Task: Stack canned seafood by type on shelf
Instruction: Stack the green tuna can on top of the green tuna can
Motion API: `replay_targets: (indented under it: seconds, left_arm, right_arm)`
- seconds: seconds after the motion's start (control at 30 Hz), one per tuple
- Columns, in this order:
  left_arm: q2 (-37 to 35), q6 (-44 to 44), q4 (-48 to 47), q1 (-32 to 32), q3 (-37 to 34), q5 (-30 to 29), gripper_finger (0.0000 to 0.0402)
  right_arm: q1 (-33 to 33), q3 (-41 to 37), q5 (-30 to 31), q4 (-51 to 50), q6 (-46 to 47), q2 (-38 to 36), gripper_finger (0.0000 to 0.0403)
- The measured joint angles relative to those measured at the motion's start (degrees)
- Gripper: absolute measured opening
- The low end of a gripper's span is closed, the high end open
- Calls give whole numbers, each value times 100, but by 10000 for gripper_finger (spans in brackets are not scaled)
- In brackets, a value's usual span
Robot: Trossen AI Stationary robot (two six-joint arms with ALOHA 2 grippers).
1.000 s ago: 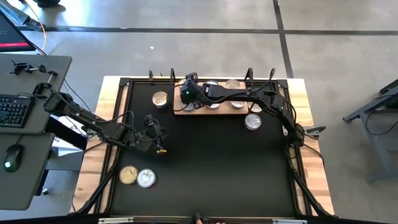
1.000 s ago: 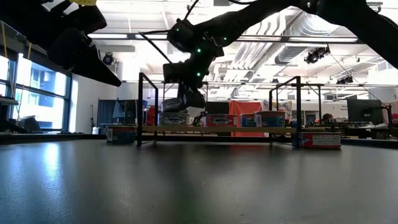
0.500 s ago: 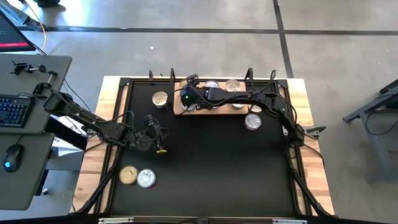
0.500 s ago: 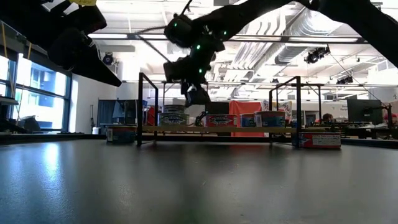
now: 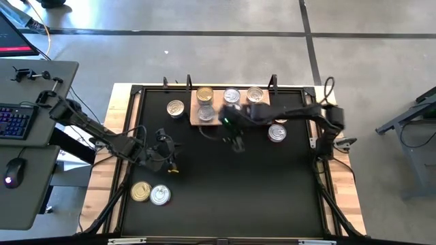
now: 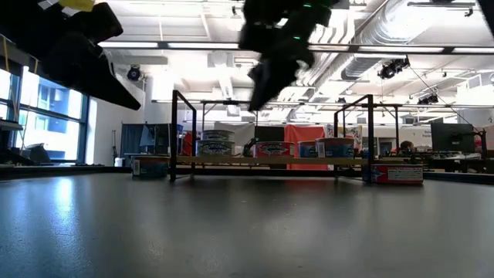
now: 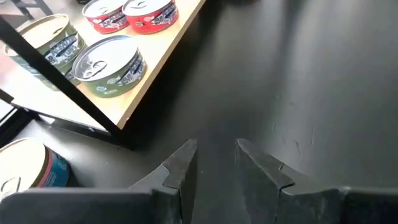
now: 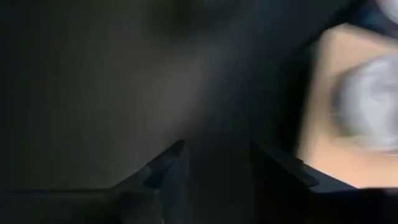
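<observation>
We see a flat black mat (image 5: 225, 184) framed by pale tan wooden table edges (image 5: 344, 197). On it lies a plain light-wood shelf board (image 5: 262, 119) carrying round tins with silver lids (image 5: 231, 96) and one with a gold lid (image 5: 205, 94). Near the front a gold-lidded tin (image 5: 140, 191) sits beside a silver-lidded one (image 5: 160, 195). In the left wrist view, a silver-lidded tin with a green-and-blue label (image 7: 109, 65) contrasts with red-labelled tins (image 7: 149, 12). Both arms are dark; a green light (image 5: 225, 121) glows on the right one.
</observation>
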Motion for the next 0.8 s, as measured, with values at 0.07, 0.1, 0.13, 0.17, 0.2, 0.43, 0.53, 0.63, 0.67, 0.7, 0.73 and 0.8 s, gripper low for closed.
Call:
replay_targets:
  seconds: [0.07, 0.1, 0.13, 0.17, 0.2, 0.43, 0.53, 0.63, 0.67, 0.7, 0.73, 0.8]
  left_arm:
    - [0, -151, -61, -59, 0, -94, 97]
    - [0, -205, -53, -81, 0, -107, 97]
    - [0, -260, -38, -95, 0, -105, 97]
    - [0, -310, -15, -103, 0, -106, 97]
    - [0, -396, 44, -101, 0, -106, 97]
    - [1, -606, 632, 80, 0, -151, 97]
    - [2, -199, 1143, 120, 0, -156, 94]
    - [4, -19, 1132, 51, 235, -142, 85]
    - [4, -131, 922, 18, 401, -109, 80]
    - [0, -263, 583, -19, 590, -40, 75]
    - [16, -467, 116, -61, 796, 64, 68]
    - [91, -1120, -902, -143, 1195, 510, 54]
  right_arm:
    - [229, -810, 33, 551, 441, -416, 145]
    - [365, -1226, 97, 900, 690, -645, 138]
    - [516, -1607, 164, 1251, 965, -835, 132]
    - [686, -1974, 258, 1605, 1217, -1024, 126]
    - [884, -2330, 357, 1958, 1479, -1190, 120]
    - [2227, -4226, 1955, 4749, 2818, -1821, 97]
    - [2602, -4748, 2531, 5944, 2890, -1785, 92]
    - [2739, -5062, 2911, 6526, 2798, -1772, 89]
    - [2743, -5110, 2982, 6612, 2785, -1765, 89]
    - [2743, -5135, 3028, 6663, 2782, -1763, 89]
    - [2743, -5142, 3124, 6671, 2776, -1763, 89]
    - [2732, -5143, 3250, 6678, 2752, -1741, 89]
